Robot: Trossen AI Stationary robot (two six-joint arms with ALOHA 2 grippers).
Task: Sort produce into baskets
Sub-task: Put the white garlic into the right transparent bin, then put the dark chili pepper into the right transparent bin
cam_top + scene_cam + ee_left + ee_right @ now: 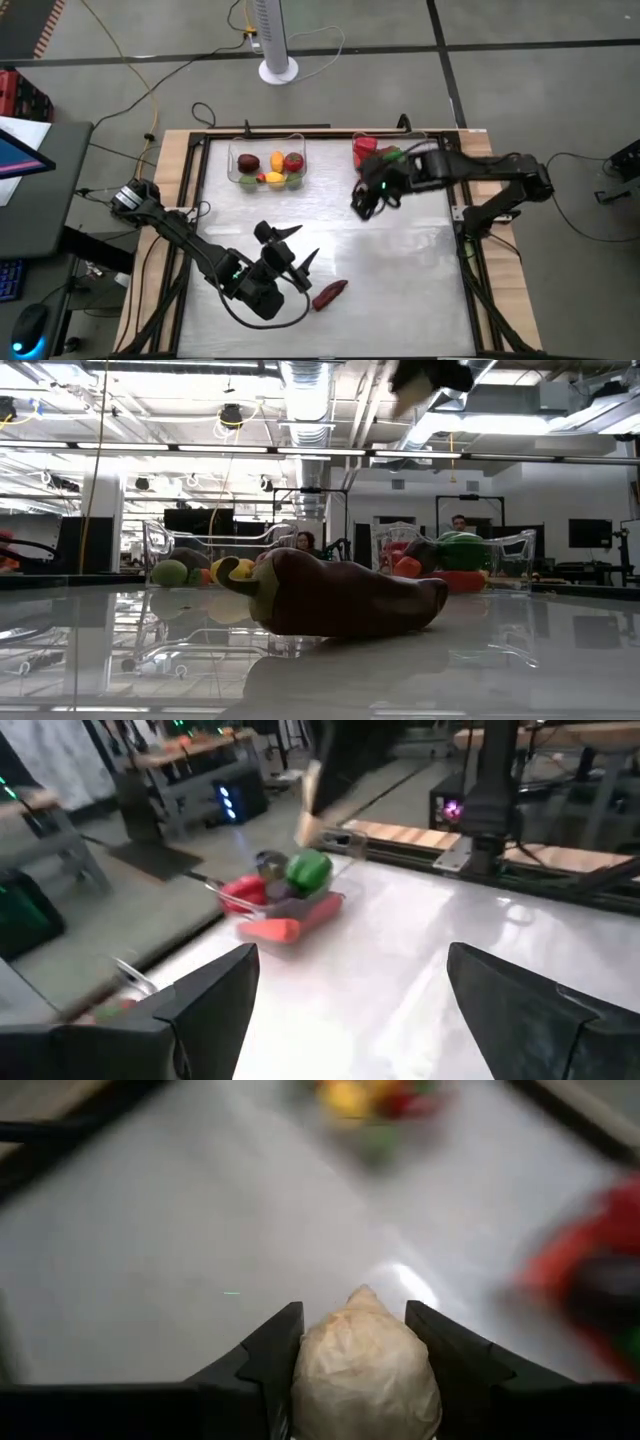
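Note:
My right gripper [363, 204] is shut on a pale beige bulb-shaped piece [365, 1370], above the table just near of the right clear basket [385, 155]. That basket holds red and green produce. The left clear basket [268, 165] holds red, yellow, green and dark pieces. A dark red pepper [330, 293] lies on its side on the table near the front; it also fills the middle of the low view [345, 595]. My left gripper [303, 243] is open and empty, a little left of the pepper, and its fingers [215, 990] stand wide apart. My right gripper pinches the pale bulb by its two opposite sides [305, 1365] between the two fingers. The bulb's pointed tip [362, 1292] sticks out ahead of the fingertips. The bulb is lifted clear of the table; the gripper shows high up in the low view [430, 375].
The table top [400, 270] is a shiny pale sheet inside a black frame with wooden borders. A white fan base [278, 70] and cables lie on the floor beyond the far edge. A person [459, 522] sits far off in the room.

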